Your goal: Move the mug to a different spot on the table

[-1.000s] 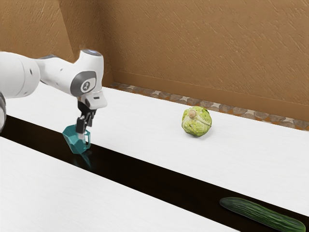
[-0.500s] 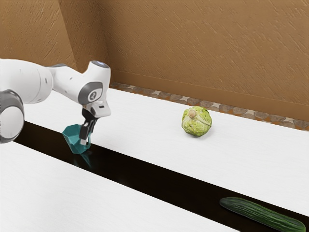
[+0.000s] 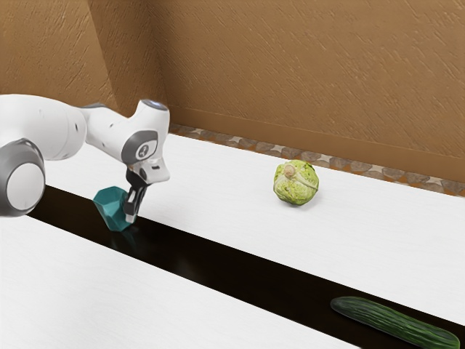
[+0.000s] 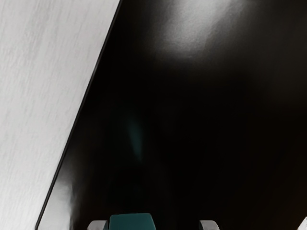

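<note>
Exterior view shows a white desk (image 3: 218,189) crossed by a glossy black strip (image 3: 240,276), with brown textured walls (image 3: 290,65) behind. A cabbage (image 3: 296,182) rests on the white beyond the strip, and a cucumber (image 3: 396,324) lies on the strip toward the exterior view's right. At the strip's opposite end the black pincer (image 3: 130,212) points down against the teal mug (image 3: 110,206). It is spread, not clamped. The mug is tilted at the strip's far edge, on the pincer's arm side.

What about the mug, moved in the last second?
No. The mug stays at the far edge of the black strip, same gap to the cabbage; just the arm tilted.
</note>
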